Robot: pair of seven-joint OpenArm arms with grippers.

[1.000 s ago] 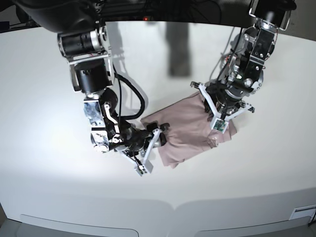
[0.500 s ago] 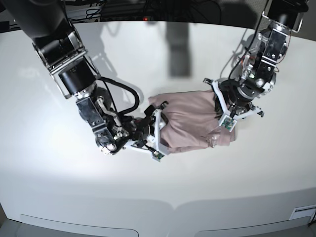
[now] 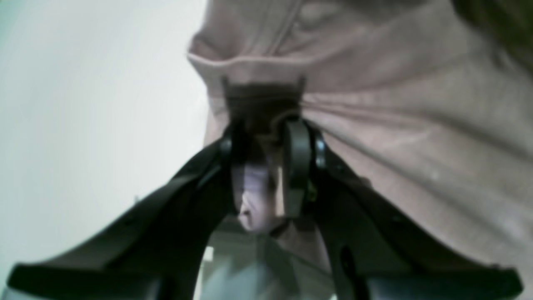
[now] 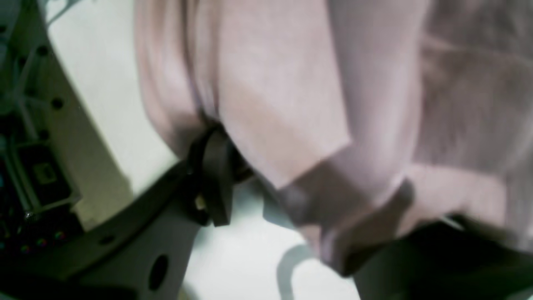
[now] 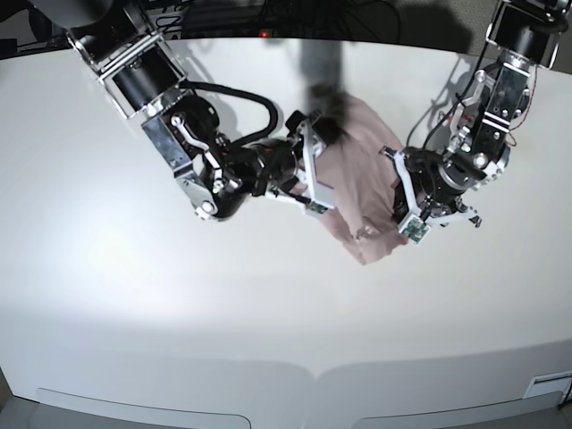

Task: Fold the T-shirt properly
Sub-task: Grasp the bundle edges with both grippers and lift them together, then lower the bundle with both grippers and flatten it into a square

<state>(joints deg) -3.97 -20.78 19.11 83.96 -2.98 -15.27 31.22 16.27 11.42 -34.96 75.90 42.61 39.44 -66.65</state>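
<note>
Nearest the camera the white worktop [image 5: 268, 340] is just bare surface, no bins or boxes in view so nothing's holding anything. Further in, around 1 o'clock of centre, the T-shirt [image 5: 362, 179] sits bunched up between the two arms, part of it lifted and a loose corner trailing down at its 6 o'clock end. The left end effector [image 3: 266, 166] is clamped on a gathered fold of the cloth, you can see fabric squeezed between its fingers in the wrist view. The right end effector [image 4: 266, 183] is at the shirt's 9 o'clock edge with fabric draped over it, looks like its fingers are apart, not pinching, though the wrist view is blurry. My worry: thin soft fabric could slip out of the left pinch, or the arms pull unevenly, and the fold comes out crooked with that hanging corner tucked under.
</note>
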